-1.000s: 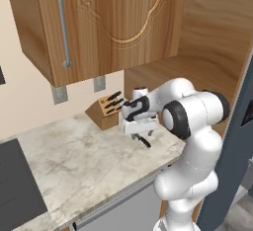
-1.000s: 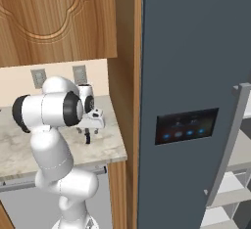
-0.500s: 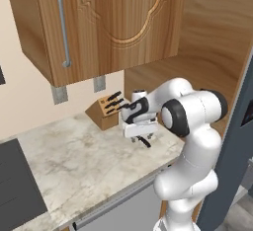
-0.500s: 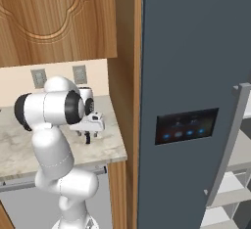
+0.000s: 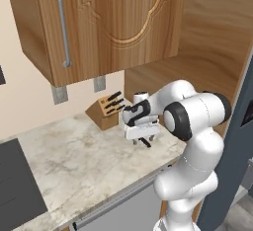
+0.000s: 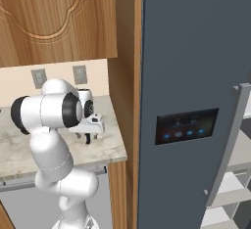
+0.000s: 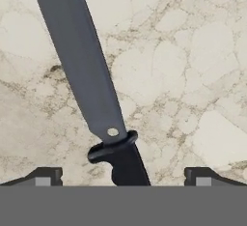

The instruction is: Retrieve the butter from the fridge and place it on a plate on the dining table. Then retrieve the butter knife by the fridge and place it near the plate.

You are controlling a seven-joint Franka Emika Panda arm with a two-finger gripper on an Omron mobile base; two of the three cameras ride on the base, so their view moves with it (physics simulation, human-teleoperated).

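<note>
Left base view: the white arm's two-finger gripper (image 5: 142,138) has come down from where it hung a second ago and now sits just above the beige marbled stone counter (image 5: 74,161), over the slim black-handled butter knife (image 5: 145,143), whose dark end pokes out below the hand. The wooden knife block with black handles (image 5: 105,111) stands just behind and to the left, against the wall, unmoved. The white cylinder (image 5: 140,97) behind the hand is part of the arm. Open stone stretches left and forward to the counter's front edge; a wooden wall panel closes the right side.

Right base view: the gripper (image 6: 87,136) is low over the counter (image 6: 105,147), lower than a second earlier, near the counter's right end, where a wooden side panel meets the tall dark slate-blue fridge (image 6: 196,66). The fridge's black panel with blue lights (image 6: 186,125) faces the camera. Little room lies between hand and counter's right edge.

Hand view: the knife (image 7: 89,82) lies flat on the marbled stone (image 7: 193,65), grey blade running up and left, black handle centred between the two dark fingertips (image 7: 46,176), which stand wide apart and touch nothing.
</note>
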